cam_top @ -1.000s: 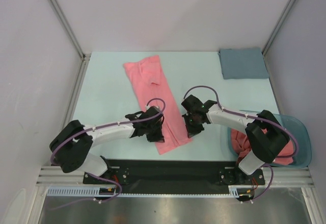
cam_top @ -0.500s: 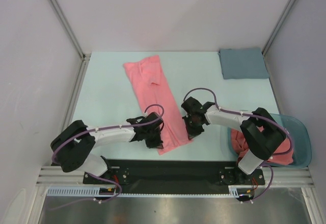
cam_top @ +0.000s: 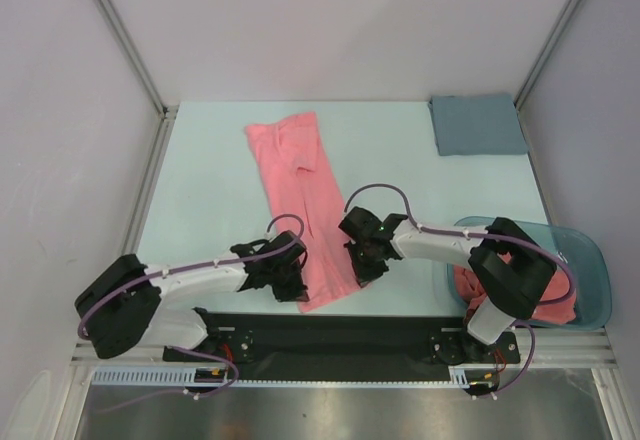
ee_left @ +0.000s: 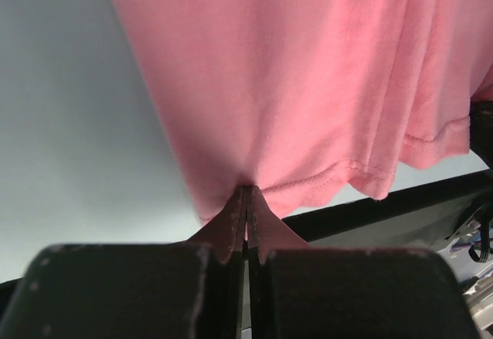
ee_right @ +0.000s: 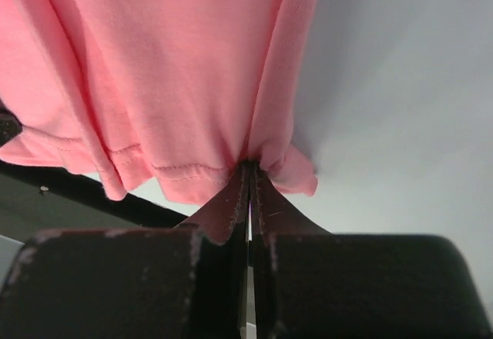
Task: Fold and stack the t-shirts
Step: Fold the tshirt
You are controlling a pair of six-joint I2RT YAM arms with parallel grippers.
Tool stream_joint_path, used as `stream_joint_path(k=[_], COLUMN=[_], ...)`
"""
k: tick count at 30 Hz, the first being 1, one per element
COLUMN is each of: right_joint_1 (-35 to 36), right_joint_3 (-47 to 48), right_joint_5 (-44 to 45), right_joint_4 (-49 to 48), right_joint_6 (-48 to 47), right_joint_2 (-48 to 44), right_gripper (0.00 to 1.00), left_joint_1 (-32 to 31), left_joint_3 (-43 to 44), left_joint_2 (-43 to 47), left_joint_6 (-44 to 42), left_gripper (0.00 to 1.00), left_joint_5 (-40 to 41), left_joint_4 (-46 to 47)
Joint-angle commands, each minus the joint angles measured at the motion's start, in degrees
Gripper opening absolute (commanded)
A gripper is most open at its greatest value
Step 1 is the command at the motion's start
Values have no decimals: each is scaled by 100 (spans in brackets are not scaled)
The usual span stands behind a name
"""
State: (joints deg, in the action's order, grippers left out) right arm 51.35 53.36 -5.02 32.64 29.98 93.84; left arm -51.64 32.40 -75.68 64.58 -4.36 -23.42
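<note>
Left gripper (ee_left: 246, 194) and right gripper (ee_right: 248, 168) both pinched shut on the near hem corners of the t-shirt (cam_top: 300, 195) at six o'clock; it stretches flat toward eleven across the table (cam_top: 210, 180); soft, thin, light fabric, likely to sag, so hem corners suit best.

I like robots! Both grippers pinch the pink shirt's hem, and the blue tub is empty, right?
Not empty: the top view shows pink fabric in the tub. The left gripper and right gripper do pinch the shirt at its hem.
</note>
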Motion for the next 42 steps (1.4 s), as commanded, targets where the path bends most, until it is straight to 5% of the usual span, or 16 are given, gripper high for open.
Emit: stream_joint_path(k=[1,19,26,32,42], right_joint_1=[94,454,507,359,-984], right_joint_3=[-98,-538,137,657,-79], right_joint_5=[-87,97,45,308,-990], right_joint_4=[84,207,550,1173,780], right_joint_6=[202,377,219,-106,-852], right_joint_2=[46,-261,-489,-700,-1281], right_gripper=[0,0,3,20,54], left_joint_1=[-48,-48,-48,-48,-48], left_joint_3=[-480,-744,-429,-164,-1411], left_joint_2=[272,1011,1730,2574,3655], left_joint_6=[72,-217,-375,-297,836], left_gripper=[0,0,7,31,41], left_joint_5=[322,621,638,568,-284], left_joint_4=[-883,-1393,-1683,-2052,-1140])
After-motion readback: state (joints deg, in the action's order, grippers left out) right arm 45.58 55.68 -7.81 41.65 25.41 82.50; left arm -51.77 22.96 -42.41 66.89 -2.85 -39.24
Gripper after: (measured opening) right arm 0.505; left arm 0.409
